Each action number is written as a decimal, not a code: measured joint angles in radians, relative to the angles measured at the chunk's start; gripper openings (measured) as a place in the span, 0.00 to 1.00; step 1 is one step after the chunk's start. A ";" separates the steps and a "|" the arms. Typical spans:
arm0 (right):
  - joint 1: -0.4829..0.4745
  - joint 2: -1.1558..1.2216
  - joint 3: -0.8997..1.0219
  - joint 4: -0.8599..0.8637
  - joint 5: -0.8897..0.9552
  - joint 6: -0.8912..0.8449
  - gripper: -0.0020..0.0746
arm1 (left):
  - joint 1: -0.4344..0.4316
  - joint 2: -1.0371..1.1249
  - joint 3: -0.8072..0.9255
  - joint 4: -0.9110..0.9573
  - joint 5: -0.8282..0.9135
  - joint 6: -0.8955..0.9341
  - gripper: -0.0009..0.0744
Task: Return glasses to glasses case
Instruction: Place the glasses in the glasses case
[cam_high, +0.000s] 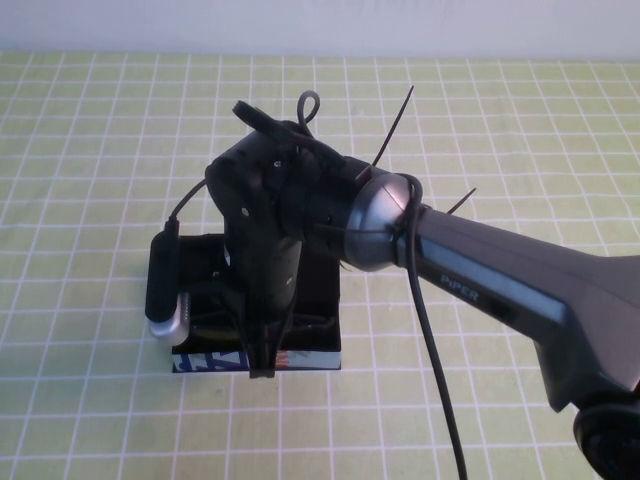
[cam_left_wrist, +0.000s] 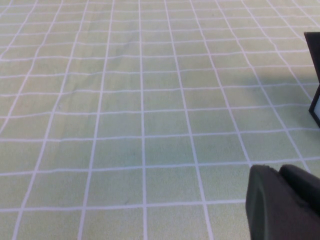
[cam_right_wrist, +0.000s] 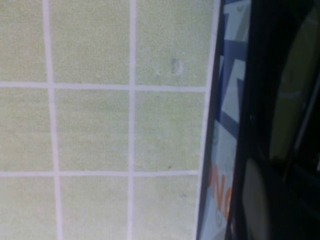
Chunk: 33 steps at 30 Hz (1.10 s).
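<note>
The glasses case (cam_high: 300, 358) sits on the green checked counter (cam_high: 90, 120) with its patterned blue-and-orange front wall turned toward the robot, its long axis running across the robot's front from left to right. The right arm reaches in from the right and hangs straight over the case, hiding most of the black interior. The right gripper (cam_high: 262, 362) points down at the case's front edge, its tip just at the top of the patterned wall, and its jaws look drawn together to a narrow pinch. In the right wrist view a pale curved shape shows inside the dark hollow of the case (cam_right_wrist: 220, 150), and it may be a lens of the glasses (cam_right_wrist: 292, 75); I'd judge they are lying in or just over the case, lengthwise along it, but I can't say for certain, nor whether the gripper is pinching the frame. If they are in, what matters next is that the gripper lifts straight up from the case's front rim without dragging the frame over the wall. The left gripper (cam_left_wrist: 287, 205) is well off to the left of the case, low over bare counter, only a dark corner of it in view, and its jaws are shut on nothing. The right arm is plainly the nearer one.
</note>
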 joint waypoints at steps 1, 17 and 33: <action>0.000 0.000 0.000 0.000 0.000 0.000 0.03 | 0.000 0.000 0.000 0.000 0.000 0.000 0.01; 0.000 0.005 0.000 -0.012 0.000 0.000 0.03 | 0.000 0.000 0.000 0.000 0.000 0.000 0.01; 0.000 0.028 -0.004 -0.012 0.000 0.000 0.03 | 0.000 0.000 0.000 0.000 0.000 0.000 0.01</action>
